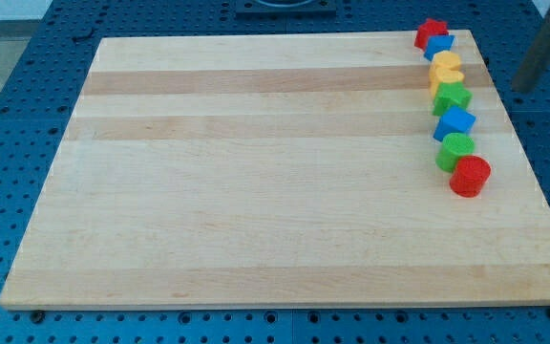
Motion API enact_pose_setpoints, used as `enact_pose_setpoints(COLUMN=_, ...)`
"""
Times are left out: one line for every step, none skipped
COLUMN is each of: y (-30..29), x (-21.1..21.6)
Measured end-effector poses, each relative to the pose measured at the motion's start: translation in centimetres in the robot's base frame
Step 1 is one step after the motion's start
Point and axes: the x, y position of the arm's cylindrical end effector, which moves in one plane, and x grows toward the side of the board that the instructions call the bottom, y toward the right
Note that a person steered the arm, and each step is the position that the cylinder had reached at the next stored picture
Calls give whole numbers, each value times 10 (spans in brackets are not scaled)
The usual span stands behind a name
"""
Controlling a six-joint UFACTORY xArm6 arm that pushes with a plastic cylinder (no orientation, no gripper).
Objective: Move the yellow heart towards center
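Several blocks stand in a column along the right side of the wooden board [256, 191]. From the top: a red star [432, 32], a blue block [439, 46], two touching yellow blocks [445, 62] [448, 77] (I cannot tell which one is the heart), a green star [452, 97], a blue cube [454, 122], a green block [455, 150] and a red cylinder [470, 176]. My tip [524, 89] shows at the view's right, past the board's right edge. It is level with the yellow blocks and touches no block.
The board lies on a blue perforated table [27, 57] that surrounds it on all sides. The dark rod slants up to the view's top right corner.
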Motion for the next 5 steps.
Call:
enact_pose_setpoints(y=-23, x=-11)
enact_pose_setpoints(y=-50, x=-11)
enact_pose_setpoints(y=-79, x=-9)
enact_pose_setpoints(y=-100, x=1)
enact_pose_setpoints(y=-124, x=20)
